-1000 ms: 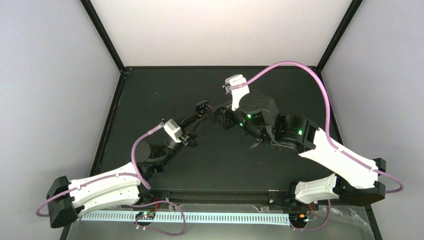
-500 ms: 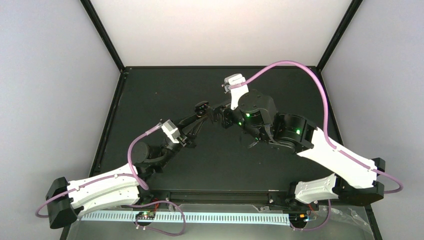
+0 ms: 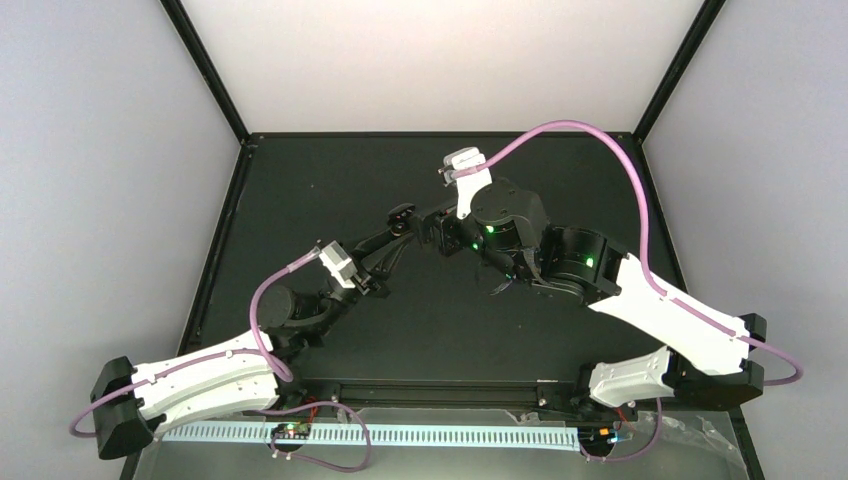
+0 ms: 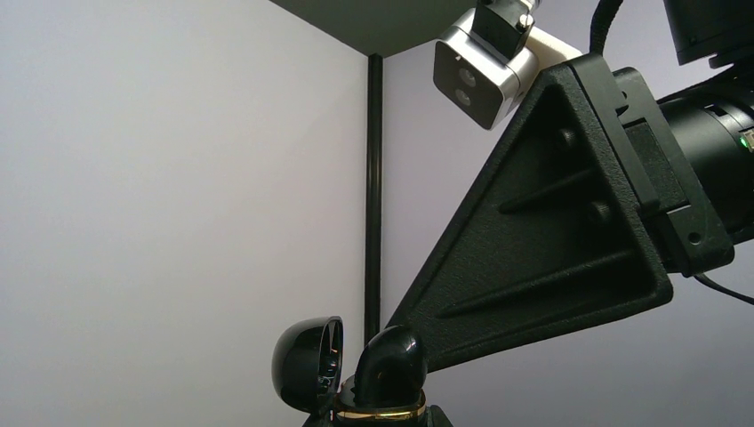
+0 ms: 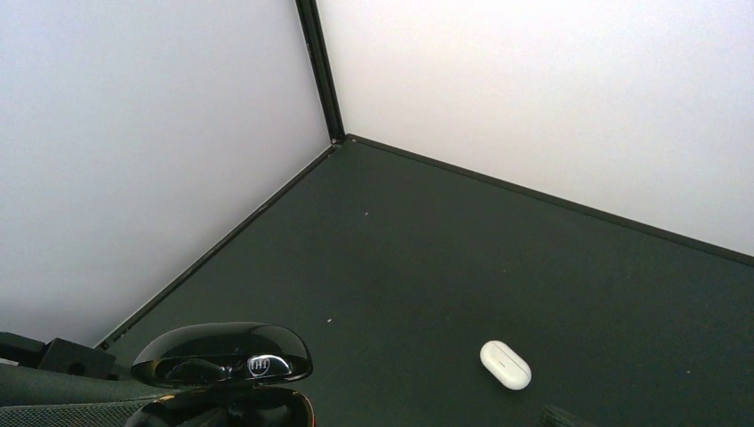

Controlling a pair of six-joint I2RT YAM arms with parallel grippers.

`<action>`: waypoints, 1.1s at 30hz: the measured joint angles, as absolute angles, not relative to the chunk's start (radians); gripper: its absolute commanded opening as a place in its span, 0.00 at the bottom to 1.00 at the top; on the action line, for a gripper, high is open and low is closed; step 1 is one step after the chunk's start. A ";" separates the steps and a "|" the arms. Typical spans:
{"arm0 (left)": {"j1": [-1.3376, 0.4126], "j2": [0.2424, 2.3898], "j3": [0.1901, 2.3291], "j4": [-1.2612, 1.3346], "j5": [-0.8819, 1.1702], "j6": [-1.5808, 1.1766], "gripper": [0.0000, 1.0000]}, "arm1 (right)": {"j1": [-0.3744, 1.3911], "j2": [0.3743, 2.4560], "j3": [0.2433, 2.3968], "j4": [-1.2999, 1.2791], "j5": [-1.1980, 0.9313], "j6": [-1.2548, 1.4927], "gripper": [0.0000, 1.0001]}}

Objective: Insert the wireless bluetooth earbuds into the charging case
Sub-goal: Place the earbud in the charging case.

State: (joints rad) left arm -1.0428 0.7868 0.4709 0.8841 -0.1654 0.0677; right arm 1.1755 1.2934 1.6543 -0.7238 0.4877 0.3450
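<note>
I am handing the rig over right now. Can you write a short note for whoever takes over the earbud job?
Left hand: shut on a glossy black hinged case, lid open, held in the air.
Right hand: a small white piece at its fingertips, close beside that black case.
White oval piece: likely an earbud, at the right hand's fingertips.
Earbuds: likely one visible, in the right wrist view.
Done: no earbud seen inserted.
Left: locate the other earbud and seat both in the charging case.
</note>
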 measured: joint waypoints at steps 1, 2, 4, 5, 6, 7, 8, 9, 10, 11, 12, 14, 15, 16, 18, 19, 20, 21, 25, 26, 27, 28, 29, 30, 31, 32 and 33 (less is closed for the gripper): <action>-1.043 0.785 0.469 0.883 -0.165 0.068 0.02 | 1.176 1.293 1.654 -0.724 0.487 0.345 0.90; -1.043 0.784 0.468 0.883 -0.165 0.068 0.02 | 1.176 1.293 1.654 -0.724 0.487 0.344 0.90; -1.043 0.784 0.468 0.882 -0.165 0.068 0.01 | 1.176 1.291 1.654 -0.725 0.487 0.340 0.91; -1.043 0.784 0.468 0.882 -0.165 0.068 0.02 | 1.176 1.290 1.654 -0.725 0.487 0.339 0.91; -1.043 0.783 0.468 0.882 -0.165 0.068 0.02 | 1.175 1.286 1.654 -0.725 0.487 0.337 0.91; -1.043 0.783 0.468 0.882 -0.165 0.068 0.02 | 1.175 1.281 1.654 -0.725 0.486 0.336 0.91; -1.043 0.781 0.468 0.882 -0.165 0.068 0.02 | 1.174 1.275 1.654 -0.724 0.481 0.333 0.91; -1.043 0.780 0.468 0.882 -0.165 0.068 0.02 | 1.172 1.266 1.653 -0.722 0.474 0.330 0.91; -1.043 0.779 0.468 0.882 -0.165 0.068 0.02 | 1.172 1.256 1.650 -0.718 0.464 0.327 0.91; -1.043 0.779 0.468 0.883 -0.165 0.068 0.01 | 1.172 1.245 1.646 -0.714 0.455 0.323 0.91; -1.043 0.779 0.468 0.882 -0.165 0.068 0.02 | 1.171 1.238 1.642 -0.708 0.442 0.321 0.91; -1.043 0.779 0.468 0.882 -0.164 0.068 0.02 | 1.171 1.222 1.630 -0.687 0.408 0.316 0.91; -1.043 0.779 0.468 0.882 -0.164 0.068 0.02 | 1.171 1.219 1.625 -0.678 0.390 0.313 0.91; -1.043 0.779 0.468 0.882 -0.164 0.068 0.02 | 1.171 1.218 1.622 -0.672 0.374 0.311 0.91; -1.043 0.779 0.468 0.882 -0.164 0.068 0.02 | 1.171 1.219 1.617 -0.661 0.344 0.306 0.91; -1.043 0.779 0.468 0.882 -0.164 0.068 0.02 | 1.171 1.219 1.614 -0.656 0.328 0.302 0.91; -1.043 0.779 0.468 0.882 -0.164 0.068 0.01 | 1.171 1.220 1.613 -0.654 0.318 0.299 0.91; -1.043 0.779 0.468 0.882 -0.164 0.068 0.02 | 1.171 1.222 1.613 -0.651 0.307 0.295 0.91; -1.043 0.779 0.468 0.882 -0.164 0.068 0.02 | 1.171 1.230 1.613 -0.648 0.285 0.290 0.91; -1.043 0.779 0.468 0.882 -0.164 0.068 0.02 | 1.171 1.232 1.613 -0.649 0.285 0.290 0.91; -1.043 0.779 0.468 0.882 -0.164 0.068 0.02 | 1.171 1.235 1.613 -0.648 0.286 0.290 0.91; -1.043 0.779 0.468 0.882 -0.164 0.068 0.02 | 1.171 1.237 1.613 -0.649 0.289 0.290 0.91; -1.043 0.779 0.468 0.882 -0.164 0.067 0.02 | 1.171 1.241 1.613 -0.649 0.293 0.290 0.91; -1.043 0.779 0.468 0.882 -0.164 0.067 0.01 | 1.171 1.245 1.613 -0.650 0.297 0.290 0.91; -1.043 0.779 0.468 0.882 -0.164 0.067 0.01 | 1.171 1.248 1.613 -0.650 0.304 0.290 0.91; -1.043 0.779 0.468 0.882 -0.163 0.067 0.01 | 1.171 1.252 1.613 -0.650 0.311 0.291 0.91; -1.043 0.779 0.468 0.882 -0.163 0.067 0.02 | 1.171 1.254 1.613 -0.651 0.316 0.291 0.91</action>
State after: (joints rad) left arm -1.0428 0.7788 0.4683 0.8822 -0.1635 0.0669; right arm 1.1709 1.2541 1.6131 -0.6506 0.3164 0.2913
